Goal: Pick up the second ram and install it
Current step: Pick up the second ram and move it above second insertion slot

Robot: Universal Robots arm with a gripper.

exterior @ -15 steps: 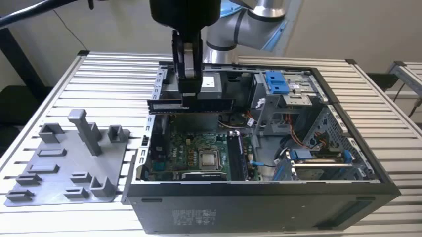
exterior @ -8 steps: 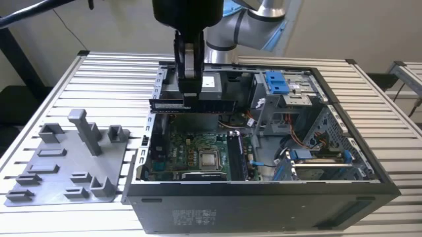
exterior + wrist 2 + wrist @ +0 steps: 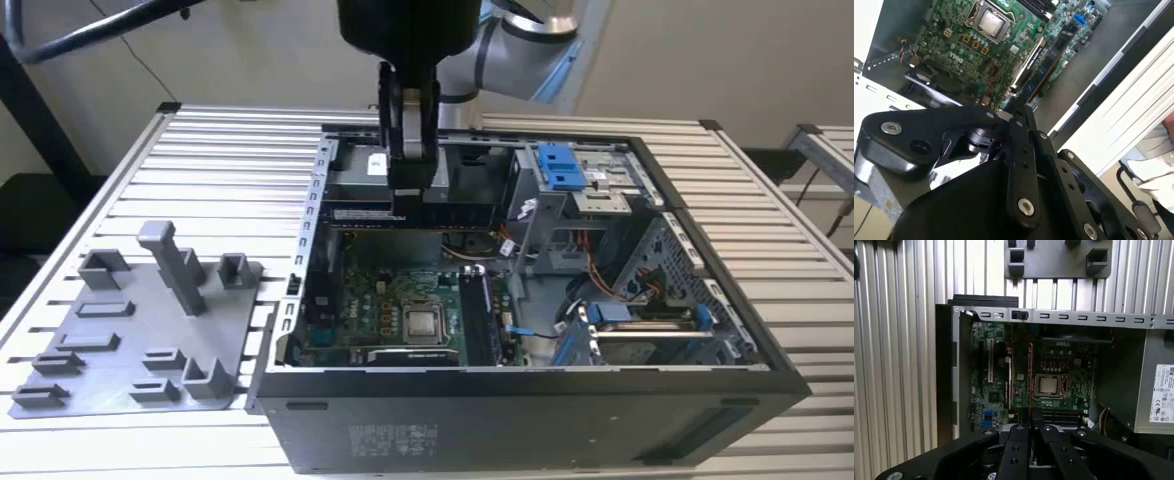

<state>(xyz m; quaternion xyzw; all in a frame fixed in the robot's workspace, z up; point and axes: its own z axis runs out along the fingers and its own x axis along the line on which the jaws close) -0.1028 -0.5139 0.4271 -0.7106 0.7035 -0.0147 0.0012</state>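
Observation:
My gripper [image 3: 407, 160] hangs over the back half of the open computer case [image 3: 534, 385], shut on the second ram [image 3: 411, 195]. In the second wrist view the ram [image 3: 1054, 50] is a long dark stick with black chips, reaching out from the closed fingertips [image 3: 1016, 107] toward the green motherboard [image 3: 954, 45] below. In the first wrist view the ram [image 3: 1030, 375] shows edge-on as a thin line running out of the gripper [image 3: 1030, 426], over the board beside the processor [image 3: 1046, 385]. The stick is above the board and not touching it.
A grey fixture plate [image 3: 134, 330] with upright holders lies on the slatted table at the exterior view's left. Inside the case are the processor [image 3: 424, 322], black memory slots [image 3: 474, 315] beside it, blue drive brackets [image 3: 567, 170] and cables [image 3: 587, 300].

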